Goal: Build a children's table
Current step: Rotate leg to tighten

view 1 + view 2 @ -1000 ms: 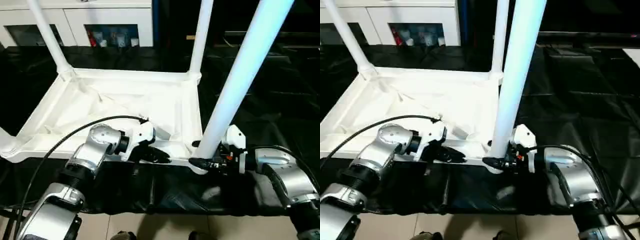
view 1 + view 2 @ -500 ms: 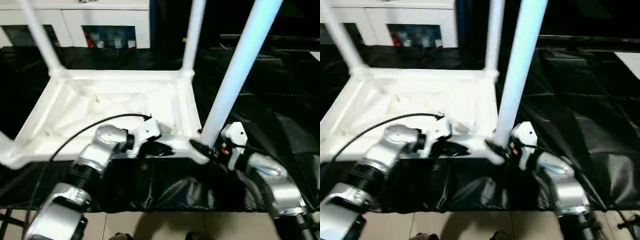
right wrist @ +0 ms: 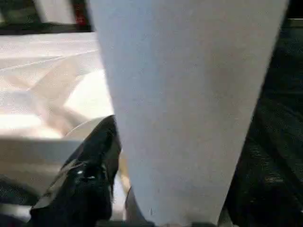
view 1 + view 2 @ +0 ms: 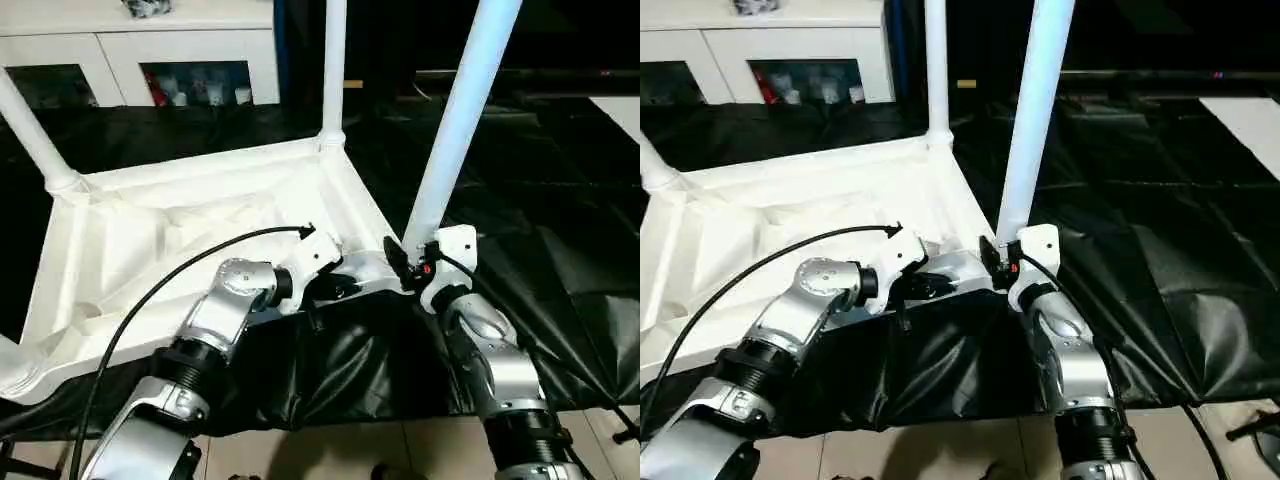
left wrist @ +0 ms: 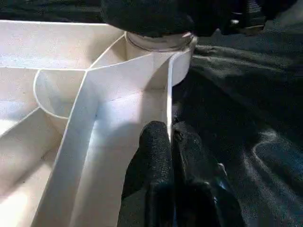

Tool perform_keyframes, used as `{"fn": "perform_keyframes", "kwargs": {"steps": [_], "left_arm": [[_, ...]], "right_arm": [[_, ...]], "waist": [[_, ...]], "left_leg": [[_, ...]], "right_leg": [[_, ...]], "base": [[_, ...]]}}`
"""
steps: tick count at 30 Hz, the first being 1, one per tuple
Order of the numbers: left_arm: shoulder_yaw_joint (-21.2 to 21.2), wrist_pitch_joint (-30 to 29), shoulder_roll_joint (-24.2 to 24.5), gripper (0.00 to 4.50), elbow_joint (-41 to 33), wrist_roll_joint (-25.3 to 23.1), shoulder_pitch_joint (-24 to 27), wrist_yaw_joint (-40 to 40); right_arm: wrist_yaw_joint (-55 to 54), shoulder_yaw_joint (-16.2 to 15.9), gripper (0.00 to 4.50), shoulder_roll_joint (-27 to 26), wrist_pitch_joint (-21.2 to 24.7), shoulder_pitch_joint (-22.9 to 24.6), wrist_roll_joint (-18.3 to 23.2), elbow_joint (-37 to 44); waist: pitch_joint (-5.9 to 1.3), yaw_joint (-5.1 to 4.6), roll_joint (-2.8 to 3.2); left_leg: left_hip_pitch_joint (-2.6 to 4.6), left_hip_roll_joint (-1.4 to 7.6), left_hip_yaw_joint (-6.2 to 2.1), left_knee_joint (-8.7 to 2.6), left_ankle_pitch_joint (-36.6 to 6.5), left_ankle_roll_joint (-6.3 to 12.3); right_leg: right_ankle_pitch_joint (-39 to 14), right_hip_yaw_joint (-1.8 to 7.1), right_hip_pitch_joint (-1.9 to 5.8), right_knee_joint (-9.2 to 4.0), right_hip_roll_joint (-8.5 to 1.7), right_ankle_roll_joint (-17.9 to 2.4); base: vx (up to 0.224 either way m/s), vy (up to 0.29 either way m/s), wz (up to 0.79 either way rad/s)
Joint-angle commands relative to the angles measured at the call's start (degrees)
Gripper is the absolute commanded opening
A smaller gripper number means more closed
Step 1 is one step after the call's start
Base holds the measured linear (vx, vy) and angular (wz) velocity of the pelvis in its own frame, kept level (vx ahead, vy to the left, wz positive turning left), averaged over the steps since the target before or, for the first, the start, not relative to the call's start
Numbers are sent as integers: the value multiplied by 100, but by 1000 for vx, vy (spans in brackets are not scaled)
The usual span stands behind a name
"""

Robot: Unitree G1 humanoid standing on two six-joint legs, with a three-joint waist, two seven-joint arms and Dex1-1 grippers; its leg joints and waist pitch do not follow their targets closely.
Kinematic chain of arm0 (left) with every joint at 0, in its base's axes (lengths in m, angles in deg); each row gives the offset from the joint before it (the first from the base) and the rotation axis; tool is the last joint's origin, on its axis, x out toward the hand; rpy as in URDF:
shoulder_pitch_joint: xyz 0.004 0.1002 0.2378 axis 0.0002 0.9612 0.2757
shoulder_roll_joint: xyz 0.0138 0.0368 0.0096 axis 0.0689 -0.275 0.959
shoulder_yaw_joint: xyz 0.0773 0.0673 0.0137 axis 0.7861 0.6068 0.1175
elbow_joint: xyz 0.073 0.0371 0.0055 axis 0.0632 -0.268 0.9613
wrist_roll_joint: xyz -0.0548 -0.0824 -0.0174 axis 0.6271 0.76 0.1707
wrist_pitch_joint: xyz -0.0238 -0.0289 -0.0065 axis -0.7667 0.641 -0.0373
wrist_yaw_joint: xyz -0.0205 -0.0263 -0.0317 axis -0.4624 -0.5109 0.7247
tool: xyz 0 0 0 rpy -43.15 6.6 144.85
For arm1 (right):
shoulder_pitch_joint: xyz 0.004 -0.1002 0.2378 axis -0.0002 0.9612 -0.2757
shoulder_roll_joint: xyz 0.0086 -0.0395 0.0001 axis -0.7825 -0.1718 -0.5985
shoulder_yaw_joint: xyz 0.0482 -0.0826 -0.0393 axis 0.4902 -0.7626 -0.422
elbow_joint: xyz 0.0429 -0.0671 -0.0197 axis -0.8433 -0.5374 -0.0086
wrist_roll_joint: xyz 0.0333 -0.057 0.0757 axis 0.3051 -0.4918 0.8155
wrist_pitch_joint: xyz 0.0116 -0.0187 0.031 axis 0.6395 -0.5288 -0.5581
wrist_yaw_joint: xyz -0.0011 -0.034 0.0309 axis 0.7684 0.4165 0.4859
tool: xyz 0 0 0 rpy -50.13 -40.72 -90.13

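Note:
The children's table lies upside down on black cloth, its ribbed white tabletop (image 4: 150, 230) facing up. White legs stand in the far corners (image 4: 333, 70) (image 4: 35, 150), and a leg base (image 4: 12, 372) shows at the near left. A long leg (image 4: 455, 130) rises tilted from the near right corner socket. My left gripper (image 4: 340, 288) is shut on the thin near rim (image 5: 168, 94) beside that socket. My right gripper (image 4: 405, 262) sits at the base of the tilted leg (image 3: 189, 94), which stands close in front of the right wrist camera.
A white glass-door cabinet (image 4: 150, 50) stands behind the table. Black cloth (image 4: 520, 200) covers the ground to the right and hangs in folds below the near rim. A black cable (image 4: 180, 270) arcs over my left forearm. Pale floor (image 4: 330, 450) shows nearest to me.
The tabletop has turned on the cloth, its near right corner now further from me, and both grippers moved with it. The whole picture has also shifted.

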Motion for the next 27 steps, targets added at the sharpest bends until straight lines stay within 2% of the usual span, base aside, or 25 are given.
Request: {"fn": "perform_keyframes", "kwargs": {"steps": [1,3,5,6,8,9,11,12,14,15,17,18,19,20,21,27], "left_arm": [[293,21,15,0,185,63,84,-231],[332,75,253,0,178,80,61,-571],[340,142,356,0,187,114,41,-781],[337,174,388,0,197,130,31,-856],[319,327,502,0,224,240,3,-1229],[315,400,531,0,239,268,-4,-1333],[297,459,577,0,273,320,-23,-1476],[303,487,609,0,300,334,-40,-1549],[349,553,730,0,403,401,-108,-1781],[362,584,766,0,434,409,-130,-1858],[363,617,800,0,474,420,-155,-1953],[362,647,841,0,524,421,-190,-2046],[356,683,866,0,575,407,-224,-2091],[350,723,888,0,633,398,-260,-2135],[350,725,889,0,636,398,-262,-2137],[323,793,903,0,850,435,-360,-2138]], "right_arm": [[873,-714,334,76,168,115,99,43],[1666,-838,334,593,174,167,231,232],[2173,-896,334,872,204,191,374,339],[2375,-925,334,976,205,198,439,371],[3052,-1023,334,1374,203,184,514,375],[3217,-1041,320,1463,217,172,516,357],[3519,-1080,303,1609,230,149,505,322],[3664,-1113,294,1676,229,139,499,309],[4099,-1240,284,1886,301,84,594,277],[4211,-1278,264,1935,318,66,608,264],[4336,-1322,258,1986,302,44,608,238],[4467,-1376,242,2038,261,15,591,198],[4535,-1401,242,2058,242,-15,596,160],[4620,-1421,242,2060,261,-50,608,131],[4624,-1422,223,2060,262,-52,609,129],[4727,-1434,201,1996,333,-89,668,91]], "waist": [[-176,33,-62],[-180,51,-71],[-182,59,-60],[-205,64,-67],[-217,79,-72],[-229,94,-70],[-231,108,-77],[-228,128,-88],[-213,174,-92],[-182,212,-101],[-165,237,-93],[-157,260,-89],[-145,277,-117],[-149,290,-114],[-149,299,-106],[-172,323,-108]], "left_leg": [[1,216,-100,-481,-2244,154],[3,216,-89,-462,-2123,229],[6,218,-57,-438,-1959,354],[-10,222,-52,-408,-1681,445],[-4,225,-31,-362,-1349,564],[-11,225,-24,-336,-1095,653],[-5,222,-14,-315,-896,737],[8,230,5,-293,-694,823],[29,234,24,-289,-740,832],[39,248,48,-298,-876,769],[41,267,43,-316,-1060,658],[69,284,43,-333,-1258,487],[79,292,46,-345,-1349,400],[79,286,42,-339,-1355,381],[84,285,41,-348,-1352,361],[73,281,44,-330,-1109,363]], "right_leg": [[-1882,76,108,-367,-87,-993],[-1720,71,135,-350,-79,-1055],[-1477,80,136,-336,-95,-1191],[-1204,72,173,-296,-99,-1307],[-752,71,190,-243,-90,-1480],[-399,63,220,-199,-89,-1598],[-129,60,226,-166,-82,-1693],[141,65,234,-138,-79,-1802],[-33,57,233,-142,-62,-1831],[-290,62,213,-167,-54,-1799],[-644,64,209,-181,-68,-1754],[-1004,73,187,-204,-68,-1683],[-1156,79,172,-217,-63,-1639],[-1202,81,171,-211,-63,-1606],[-1249,83,170,-214,-62,-1588],[-765,77,191,-160,-55,-1673]], "base": [[0,0,0],[0,0,0],[0,0,0],[0,0,0],[0,0,0],[0,0,0],[0,0,0],[0,0,0],[0,0,0],[0,0,0],[0,0,0],[0,0,0],[0,0,0],[0,0,0],[0,0,0],[0,0,0]]}}
